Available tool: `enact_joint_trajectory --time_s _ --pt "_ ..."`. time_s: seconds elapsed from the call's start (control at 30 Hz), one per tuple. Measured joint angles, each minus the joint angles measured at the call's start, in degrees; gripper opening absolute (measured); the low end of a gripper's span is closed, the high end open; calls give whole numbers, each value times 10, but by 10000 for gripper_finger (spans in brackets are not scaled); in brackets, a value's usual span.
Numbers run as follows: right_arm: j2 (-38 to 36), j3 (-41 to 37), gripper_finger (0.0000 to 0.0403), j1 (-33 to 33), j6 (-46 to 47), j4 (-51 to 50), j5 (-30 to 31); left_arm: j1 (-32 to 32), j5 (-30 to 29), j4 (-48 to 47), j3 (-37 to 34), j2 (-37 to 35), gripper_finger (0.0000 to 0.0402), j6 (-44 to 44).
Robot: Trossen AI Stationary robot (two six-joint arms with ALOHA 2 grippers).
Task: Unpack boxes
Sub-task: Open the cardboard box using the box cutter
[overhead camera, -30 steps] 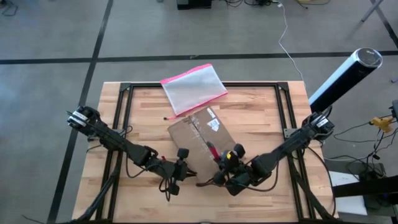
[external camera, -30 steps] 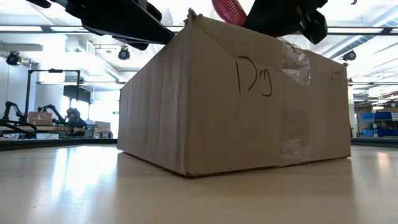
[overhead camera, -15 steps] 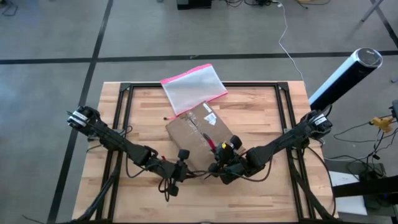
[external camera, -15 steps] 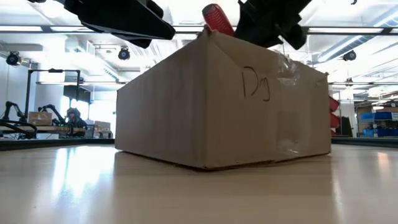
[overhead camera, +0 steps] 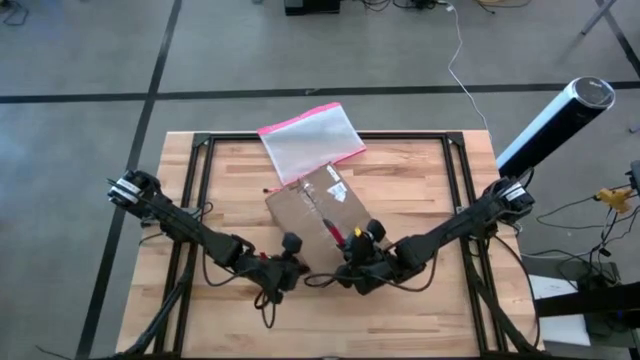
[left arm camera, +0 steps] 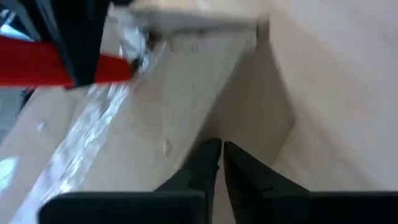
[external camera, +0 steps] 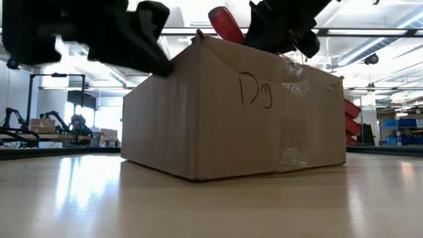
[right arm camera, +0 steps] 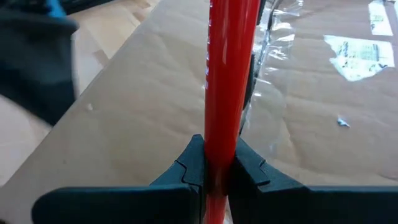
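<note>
The brown cardboard box (overhead camera: 315, 208) stands shut on its bottom in the middle of the table, with clear tape (right arm camera: 268, 68) along its top seam and a white label (right arm camera: 360, 56). My right gripper (overhead camera: 352, 252) is over the box's near right part, shut on a red tool (right arm camera: 227, 74) that lies along the seam. My left gripper (left arm camera: 217, 152), shut, stands at the box's near left wall (left arm camera: 155, 124), close under the top edge (external camera: 165, 64). The pink-edged zip pouch (overhead camera: 310, 142) lies flat past the box's far side. My right gripper pinches the red tool's shaft (right arm camera: 219, 146) between its two fingers, which lie across it. They come from the table's near right, slanting down. The tool reaches forward over the taped seam; in the low view its end (external camera: 225, 25) shows above the box top. I cannot tell whether my left gripper touches the box.
A black and white cylinder (overhead camera: 555, 125) stands off the table's right far corner. A black frame (overhead camera: 200, 160) runs around the wooden tabletop. Bare wood (overhead camera: 240, 320) shows along the near edge on the left.
My right gripper has gone slightly toward the table's left with the red tool, still over the box. The box has slid a little toward the far left and turned slightly. My left gripper has come lower and closer to the box's near left wall.
</note>
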Motion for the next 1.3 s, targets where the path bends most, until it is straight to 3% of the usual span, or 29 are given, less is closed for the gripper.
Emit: enact_joint_trajectory --time_s 0.43,0.63,0.97,1.1,1.3 --pt "0 -1 19 6 8 4 -12 6 -173 -37 1 -28 222 121" --pt "0 -2 19 6 7 4 -12 54 -136 -67 0 -18 261 186" --pt "0 -2 19 6 6 5 -10 122 -105 -72 1 4 208 245" --pt "0 -3 19 6 2 4 -11 125 -87 -66 1 4 147 231" --pt "0 -3 19 9 1 1 -20 121 16 -34 3 2 27 184"
